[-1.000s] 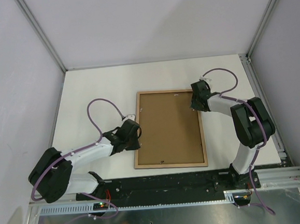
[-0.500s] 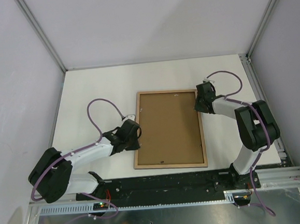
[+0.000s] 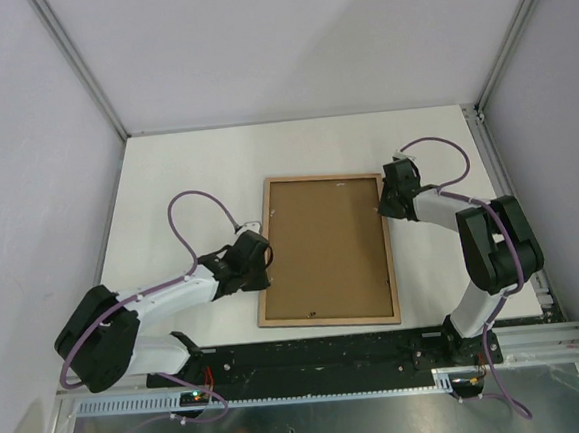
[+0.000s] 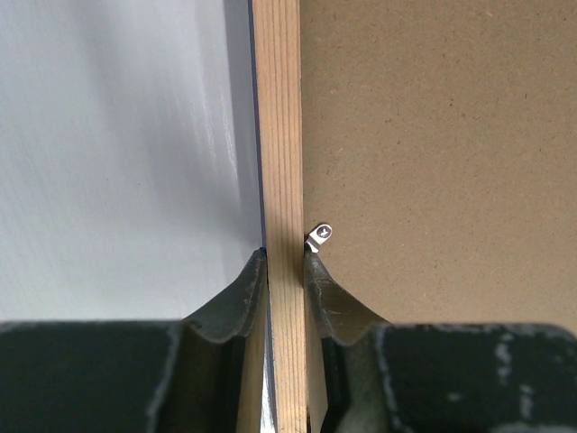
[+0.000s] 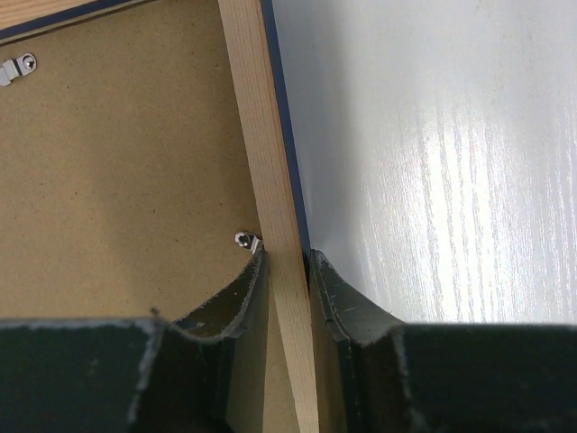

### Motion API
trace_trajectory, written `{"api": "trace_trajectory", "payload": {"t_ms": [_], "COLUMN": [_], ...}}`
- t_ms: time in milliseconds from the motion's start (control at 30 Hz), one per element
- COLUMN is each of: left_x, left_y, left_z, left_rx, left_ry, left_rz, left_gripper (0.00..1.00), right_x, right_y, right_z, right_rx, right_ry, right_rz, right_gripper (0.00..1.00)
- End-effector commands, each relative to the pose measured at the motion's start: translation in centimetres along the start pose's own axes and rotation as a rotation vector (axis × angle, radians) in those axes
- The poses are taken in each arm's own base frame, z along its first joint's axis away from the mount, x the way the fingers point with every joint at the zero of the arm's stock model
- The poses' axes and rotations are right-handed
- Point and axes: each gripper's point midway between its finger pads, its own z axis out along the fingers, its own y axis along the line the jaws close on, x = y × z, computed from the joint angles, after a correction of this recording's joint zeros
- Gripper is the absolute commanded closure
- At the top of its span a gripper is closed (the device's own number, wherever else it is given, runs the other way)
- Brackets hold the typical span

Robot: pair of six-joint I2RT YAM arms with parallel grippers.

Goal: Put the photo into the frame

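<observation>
Left gripper [image 4: 286, 257] is clamped narrow on the frame [image 4: 279, 135]. One finger [image 4: 239, 302] sits on the outer side of the frame's left long rail and the other on the inner side. Both tips touch the light wood, no gap that I can see. A thin navy edge shows along the rail's outer side, next to the white table [image 4: 117, 135]. On the rail's inner side lies the brown backing board [image 4: 433, 135], w/ a small metal tab [image 4: 319, 237] just off my inner fingertip.

Right gripper [image 5: 287, 257] has the same kind of hold on the frame's right long rail [image 5: 257, 117]. The pads straddle the wood, pinched close on both sides. The inner finger [image 5: 230, 302] lies over the board [image 5: 117, 153], right by a second tab [image 5: 245, 240]. The outer finger is on the table side, where the navy edge runs. A third tab [image 5: 16, 68] sits further in on the board, toward the frame's far rail.

From above, the frame [image 3: 328, 320] lies flat on the table [image 3: 185, 164], wood back up, board [image 3: 324, 249] filling it. My left gripper [image 3: 261, 262] meets the left rail a bit nearer the frame's near corner than its far one. My right gripper [image 3: 382, 209] meets the right rail up toward the far corner. So the frame lies btwn the two, held at both long sides.
</observation>
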Motion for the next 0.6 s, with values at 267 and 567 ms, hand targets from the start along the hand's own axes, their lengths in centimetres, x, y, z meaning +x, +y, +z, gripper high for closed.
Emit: {"api": "trace_trajectory", "payload": {"t_ms": [267,567], "left_x": [-4.7,-14.9], "left_y": [-3.2,-1.5], "left_z": [-4.4,-2.8], "left_rx": [0.100,-0.013], "left_ry": [-0.090,-0.177], "left_rz": [-0.008,-0.013], "left_gripper": [0.46,0.40], "right_x": [1.7,2.3], "right_y": [0.0,0.2], "right_z": [-1.4,-1.4], "right_rx": [-0.056,-0.080], "right_ry": [0.054,0.071], "right_rz": [-0.066,-0.093], "right_gripper": [1.00,1.00]}}
